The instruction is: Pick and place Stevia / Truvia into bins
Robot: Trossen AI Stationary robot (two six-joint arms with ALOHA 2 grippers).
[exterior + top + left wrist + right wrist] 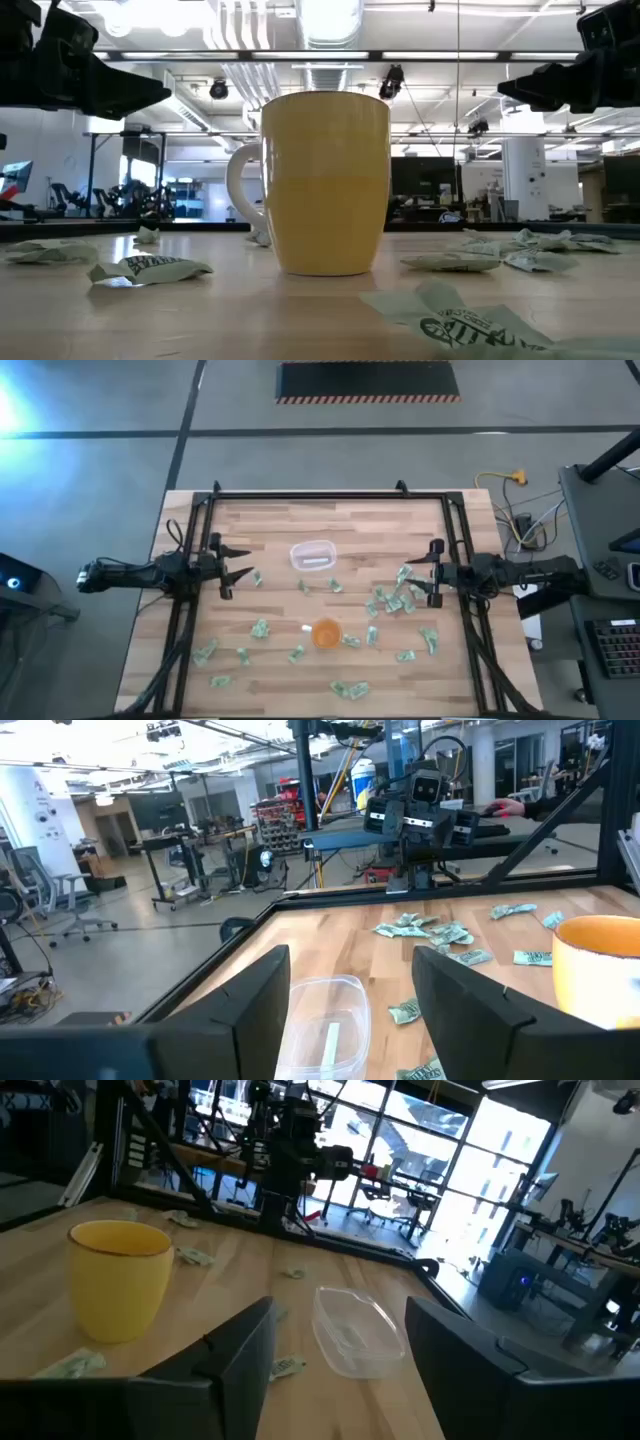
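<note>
Pale green and white sachets (396,600) lie scattered flat over the wooden table, most near the right side and along the near edge. The clear tub (313,555) stands in the middle toward the far edge, with one pale strip inside it (331,1042). My left gripper (243,563) hovers open at the table's left side, pointing at the tub. My right gripper (410,576) hovers open at the right side, above the thickest cluster of sachets (432,933). Neither touches anything.
A round orange-yellow cup (326,632) stands near the table's middle, on the near side of the tub, with a small white handle on its side. A black frame (330,495) runs around the table. Bare wood lies along the far edge.
</note>
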